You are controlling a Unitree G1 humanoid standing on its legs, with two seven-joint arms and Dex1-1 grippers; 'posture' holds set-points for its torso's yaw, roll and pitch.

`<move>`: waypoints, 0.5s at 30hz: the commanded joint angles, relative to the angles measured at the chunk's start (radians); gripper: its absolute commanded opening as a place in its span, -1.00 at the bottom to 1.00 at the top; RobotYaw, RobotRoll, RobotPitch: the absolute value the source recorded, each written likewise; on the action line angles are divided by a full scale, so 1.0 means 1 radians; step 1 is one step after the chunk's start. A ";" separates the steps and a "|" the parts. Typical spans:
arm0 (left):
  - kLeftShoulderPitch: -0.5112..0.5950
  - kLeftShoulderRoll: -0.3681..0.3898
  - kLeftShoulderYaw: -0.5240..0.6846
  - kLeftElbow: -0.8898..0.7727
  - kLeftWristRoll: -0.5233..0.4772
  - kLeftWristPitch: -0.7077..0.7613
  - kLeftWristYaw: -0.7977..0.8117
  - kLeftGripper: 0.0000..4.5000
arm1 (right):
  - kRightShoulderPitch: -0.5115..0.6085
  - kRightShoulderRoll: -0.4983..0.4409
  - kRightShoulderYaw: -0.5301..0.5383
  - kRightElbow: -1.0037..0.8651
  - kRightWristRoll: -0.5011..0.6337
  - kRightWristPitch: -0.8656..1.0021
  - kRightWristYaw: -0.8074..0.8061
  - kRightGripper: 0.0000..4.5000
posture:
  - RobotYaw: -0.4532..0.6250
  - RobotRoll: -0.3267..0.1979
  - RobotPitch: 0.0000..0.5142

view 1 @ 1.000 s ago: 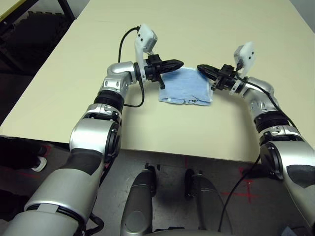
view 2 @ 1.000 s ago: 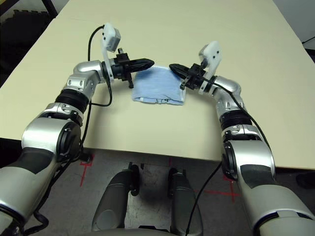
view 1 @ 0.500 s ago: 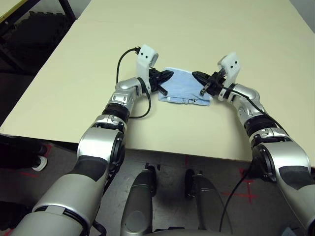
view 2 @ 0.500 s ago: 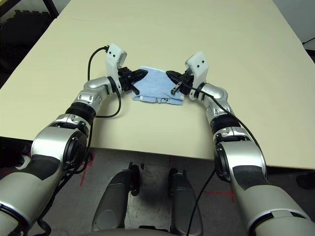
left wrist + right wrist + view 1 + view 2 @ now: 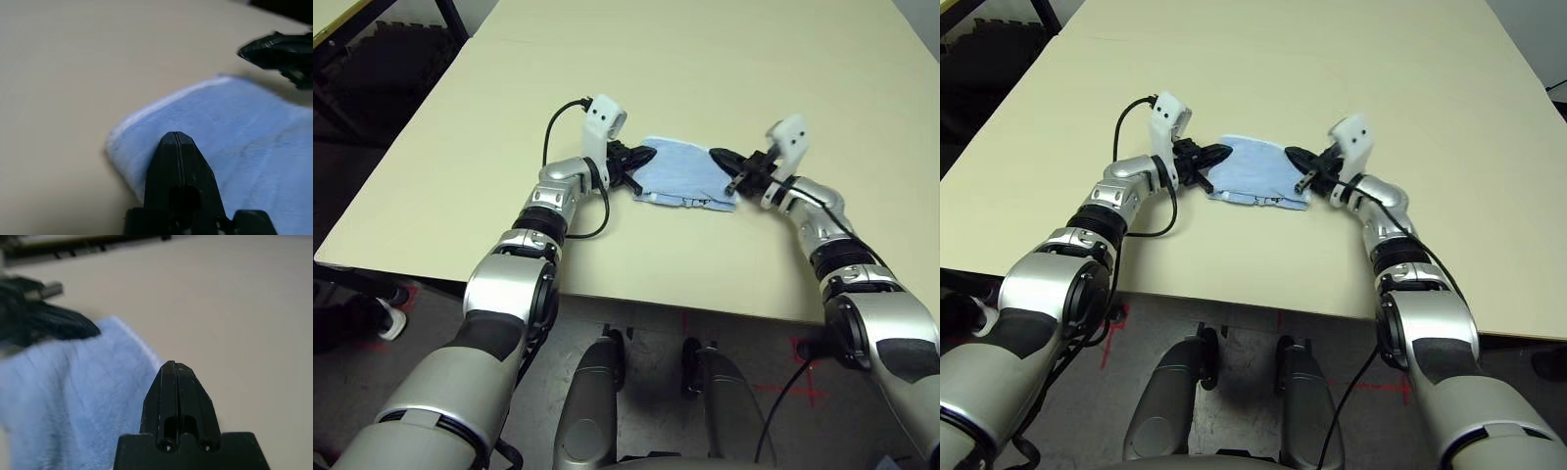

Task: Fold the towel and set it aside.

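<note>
The towel (image 5: 683,176) is light blue and lies folded into a small rectangle on the cream table (image 5: 754,59), with a small dark print along its near edge. My left gripper (image 5: 649,154) is shut, low at the towel's left edge. In the left wrist view its tip (image 5: 176,135) sits over the blue cloth inside the whitish stitched border with nothing pinched. My right gripper (image 5: 716,155) is shut too, its tip (image 5: 169,364) just off the towel's right edge, over bare table. The two grippers point at each other across the towel (image 5: 254,127).
The table stretches wide behind and to both sides of the towel. Its front edge (image 5: 607,299) runs close to my body, and its left edge drops to a dark floor with black frames (image 5: 382,49). Cables loop off both wrists.
Both arms came down from above the towel to table height at its sides. In the last half second the right gripper drew back off the towel's right edge. The towel stayed folded in place.
</note>
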 commanded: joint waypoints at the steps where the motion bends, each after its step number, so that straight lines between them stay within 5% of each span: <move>1: 0.019 0.049 0.017 -0.106 -0.060 -0.016 -0.172 -0.99 | 0.012 -0.071 -0.033 -0.093 0.075 0.121 0.119 -1.00 | -0.03 0.25 -0.15; 5: 0.121 0.128 0.009 -0.276 -0.125 0.064 -0.357 -0.99 | 0.075 -0.161 -0.024 -0.172 0.107 0.283 0.209 -1.00 | -0.03 0.25 -0.17; 7: 0.171 0.145 -0.002 -0.338 -0.134 0.073 -0.383 -0.83 | 0.101 -0.184 -0.014 -0.207 0.118 0.371 0.225 -0.95 | -0.04 0.25 -0.17; 11: 0.298 0.198 -0.035 -0.470 -0.142 0.089 -0.456 -0.24 | 0.137 -0.228 -0.022 -0.294 0.188 0.771 0.181 -0.46 | -0.05 0.25 -0.17; 15: 0.299 0.230 -0.051 -0.502 -0.150 0.110 -0.482 0.46 | 0.100 -0.273 -0.016 -0.240 0.192 1.024 0.132 0.24 | -0.04 0.25 -0.18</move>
